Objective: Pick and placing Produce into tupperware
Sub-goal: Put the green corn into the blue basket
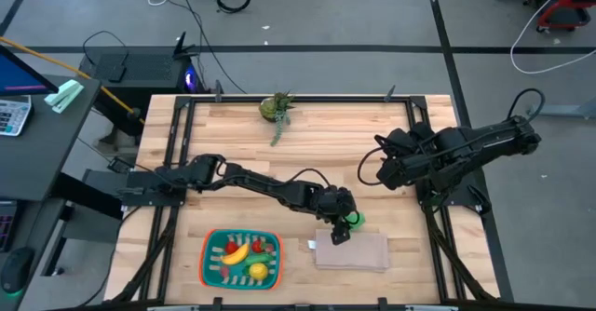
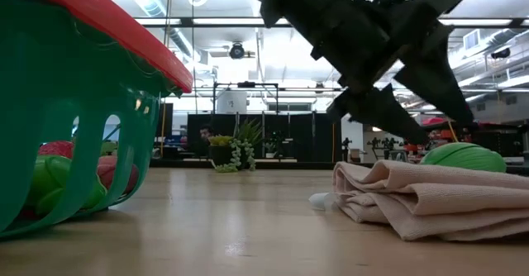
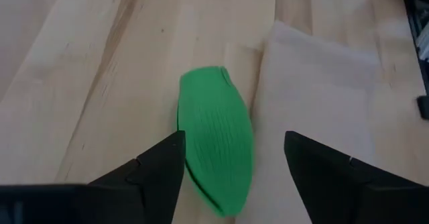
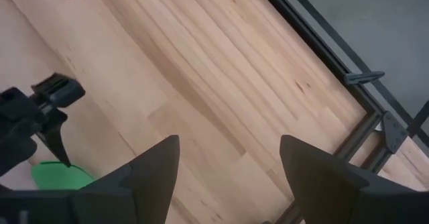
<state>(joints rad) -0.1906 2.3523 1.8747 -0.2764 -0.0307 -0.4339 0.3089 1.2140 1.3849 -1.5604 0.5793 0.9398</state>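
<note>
A green ridged produce piece (image 3: 218, 133) lies on its side on the wooden table, against the far edge of a folded beige cloth (image 1: 352, 252). My left gripper (image 3: 234, 177) hovers over it, open, one finger on each side and pointing down; in the low view the left gripper (image 2: 417, 131) hangs just above the green piece (image 2: 463, 156). The teal tupperware with an orange rim (image 1: 207, 255) sits near the table's near edge and holds a banana (image 1: 235, 253), red pieces, a green piece and a yellow piece (image 1: 258, 272). My right gripper (image 4: 228, 177) waits open over the right side.
A leafy plant (image 1: 277, 108) stands by the far edge. The folded cloth (image 2: 430, 197) lies right beside the green piece. A black metal frame (image 1: 172, 162) borders the table. Bare wood lies between the tray and the cloth and across the middle.
</note>
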